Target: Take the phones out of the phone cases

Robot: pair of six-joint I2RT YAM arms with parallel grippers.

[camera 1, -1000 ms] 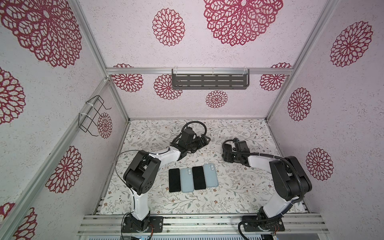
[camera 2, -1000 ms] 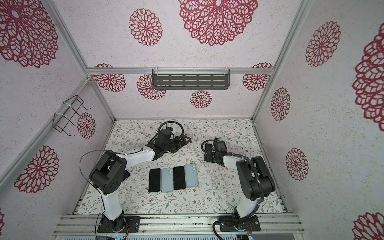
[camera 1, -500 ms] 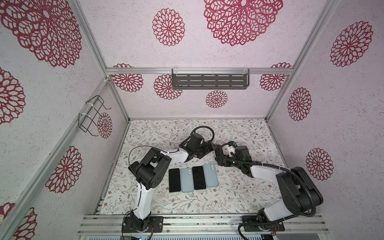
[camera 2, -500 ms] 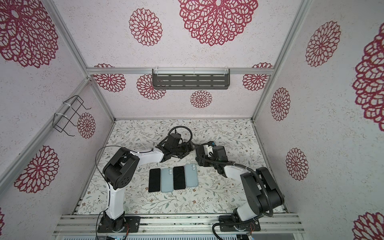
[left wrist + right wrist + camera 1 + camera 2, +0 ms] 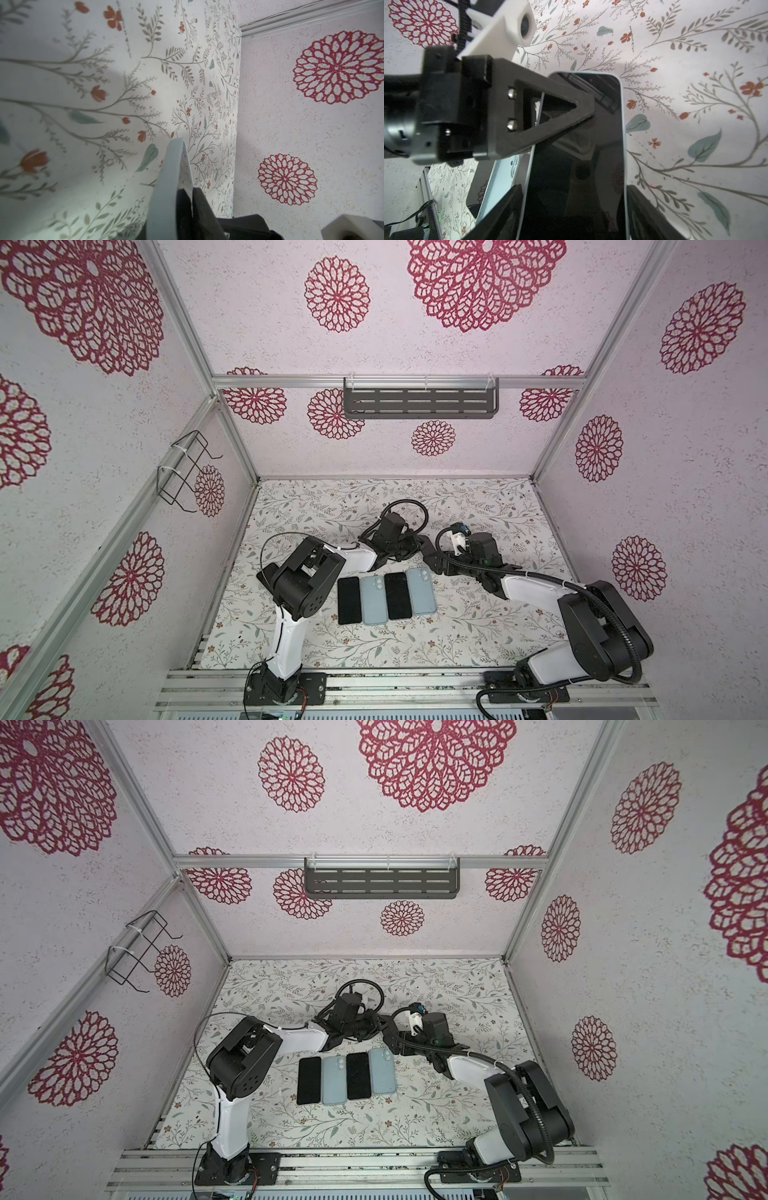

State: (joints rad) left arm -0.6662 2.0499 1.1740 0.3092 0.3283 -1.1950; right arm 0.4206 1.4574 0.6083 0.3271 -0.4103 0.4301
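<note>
The left gripper (image 5: pixel 413 548) reaches in from the left with its jaws drawn nearly together on one long edge of the case (image 5: pixel 166 182). In the right wrist view one finger (image 5: pixel 585 110) lies on the screen side at that edge, and the other is hidden behind. The phone (image 5: pixel 581 145) sits inside the pale-blue case, its dark screen showing in the right wrist view, above the floral mat (image 5: pixel 457 626). The right gripper (image 5: pixel 574 209) grips it from one short end, its jaws spread to the phone's width and pressed against the long sides of the case. In both top views the two grippers meet just behind the right end of a row (image 5: pixel 386 597) of four handsets. These lie flat side by side on the mat: black, pale blue, black, pale blue from left to right. The gripped phone itself is hard to make out there.
</note>
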